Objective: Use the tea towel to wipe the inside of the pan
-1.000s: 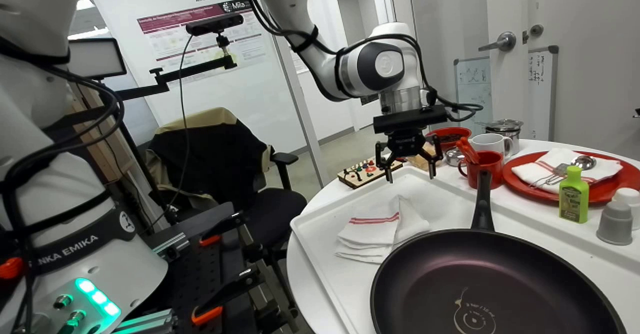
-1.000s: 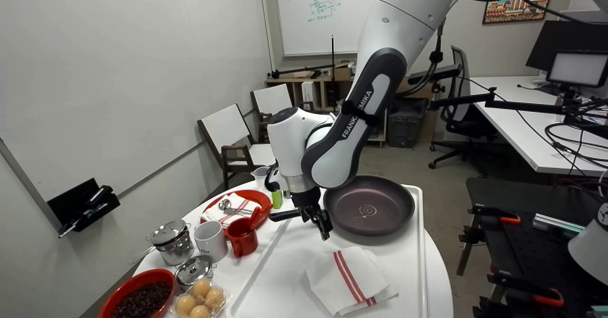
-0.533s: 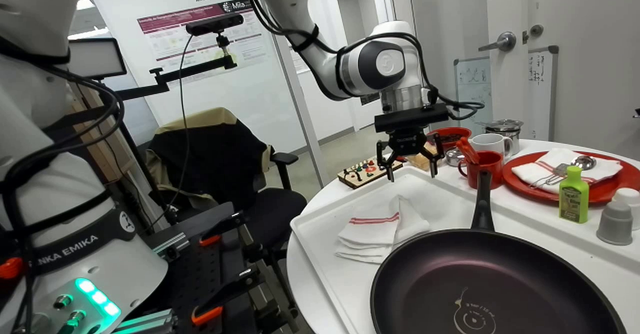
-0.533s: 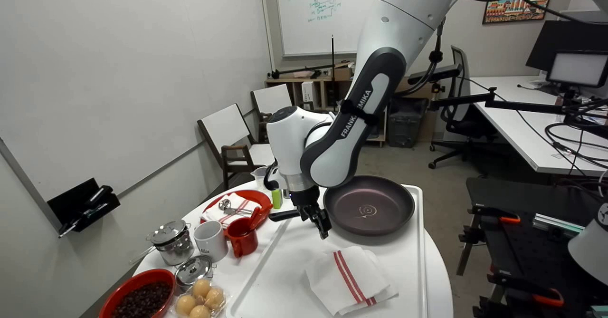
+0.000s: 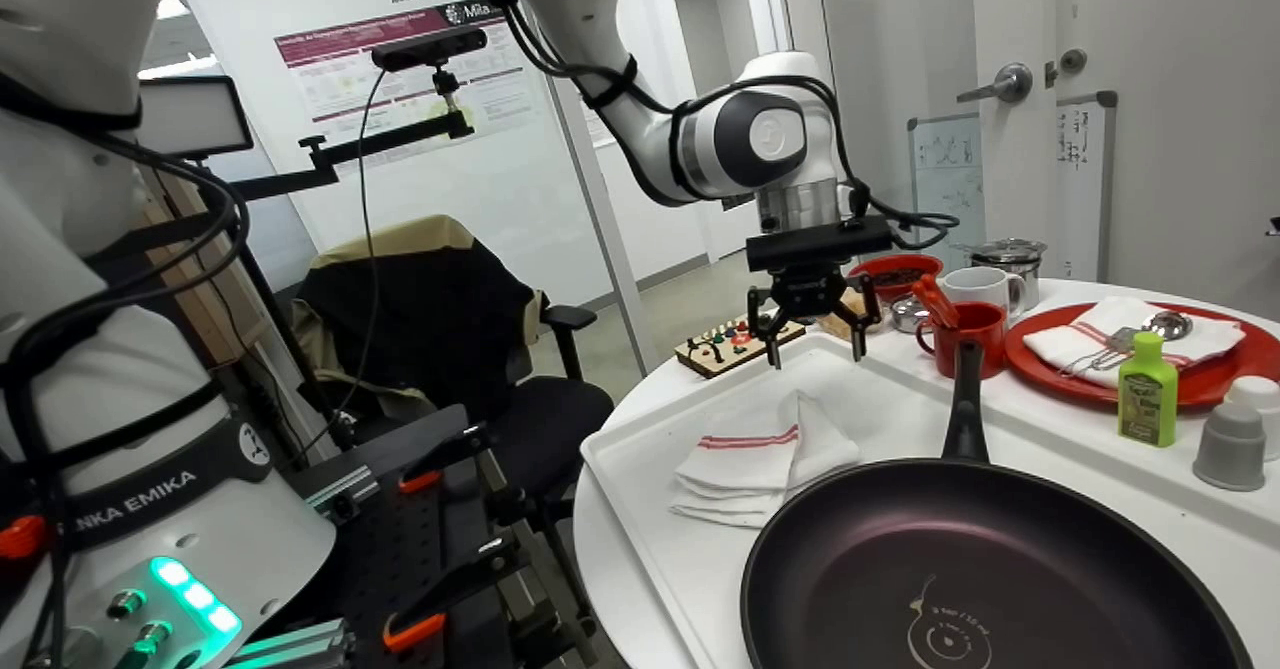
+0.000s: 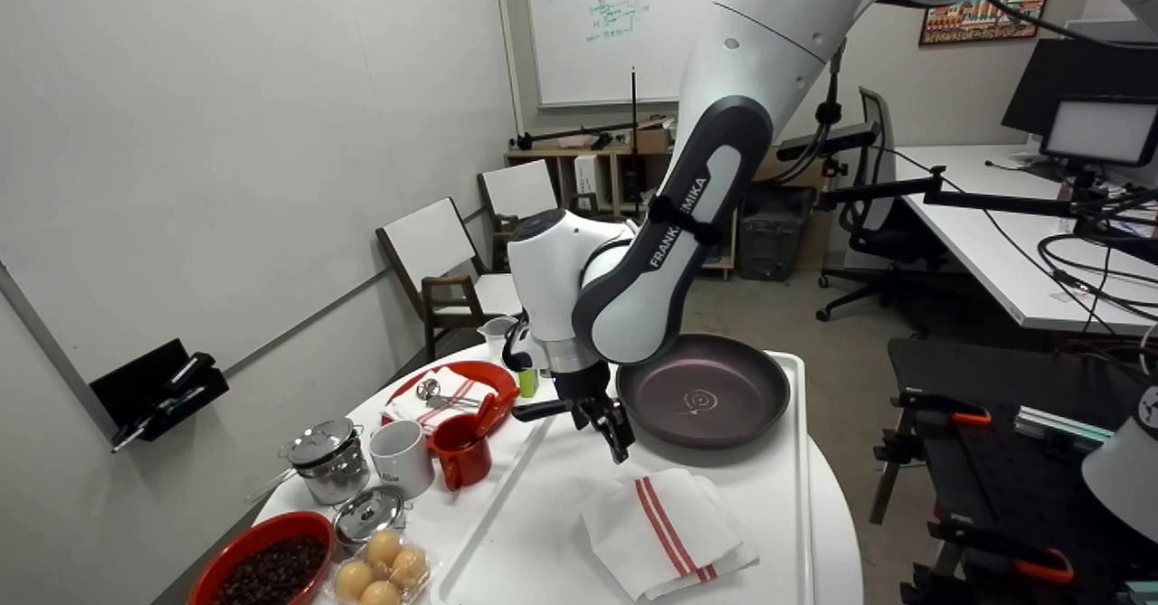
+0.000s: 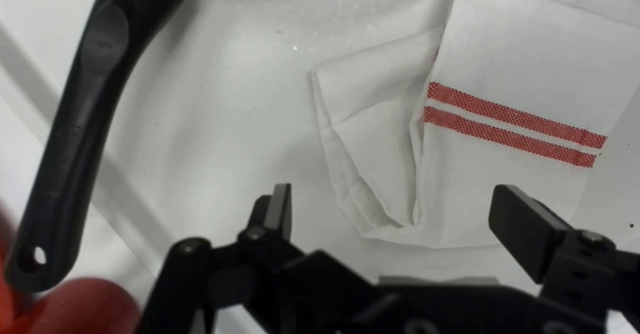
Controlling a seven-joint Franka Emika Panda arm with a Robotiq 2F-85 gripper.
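Wiping appears not to have been started: in an exterior view, the end effector is spread with nothing held, the towel is seen folded at lower centre, near the pan at lower right, and grasping, carrying and wiping are left.

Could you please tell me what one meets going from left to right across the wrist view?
Long straight black frying-pan handle, one black finger of the open hand, folded white cloth tea towel with two red stripes. Left out: the other finger, overlapping the towel.
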